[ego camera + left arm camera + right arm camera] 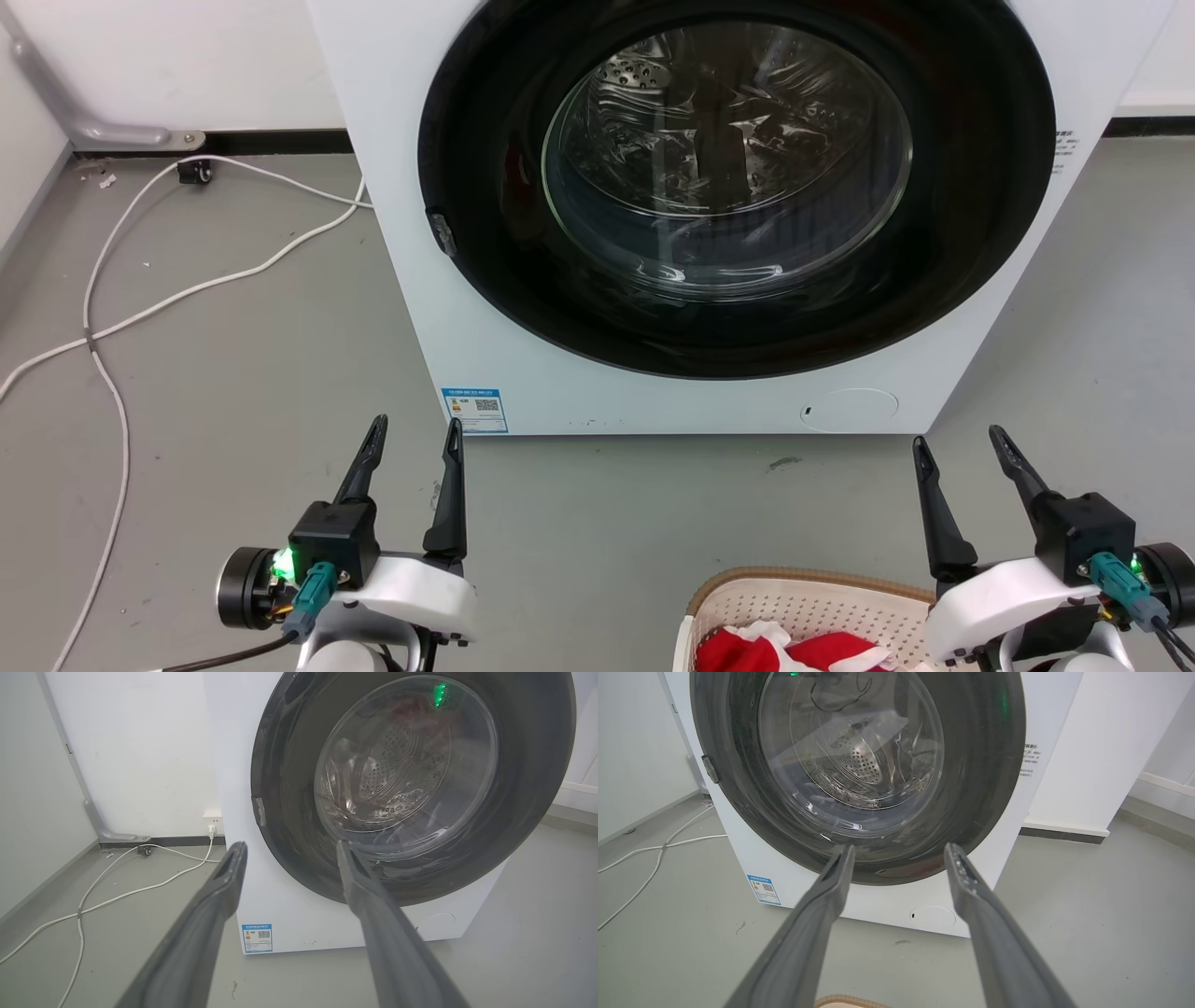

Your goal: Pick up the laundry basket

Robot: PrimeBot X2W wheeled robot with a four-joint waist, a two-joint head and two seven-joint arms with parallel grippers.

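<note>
Near the right gripper (pixel 959 435), the laundry basket (pixel 803 577) (red cloth (pixel 794 649) inside) lies well right of the left gripper (pixel 416 425); both gape empty, and a one-sided lift would probably tip it.

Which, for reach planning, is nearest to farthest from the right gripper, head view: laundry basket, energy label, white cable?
1. laundry basket, just beside the right gripper.
2. energy label, ahead, to the left.
3. white cable, far left floor.
</note>
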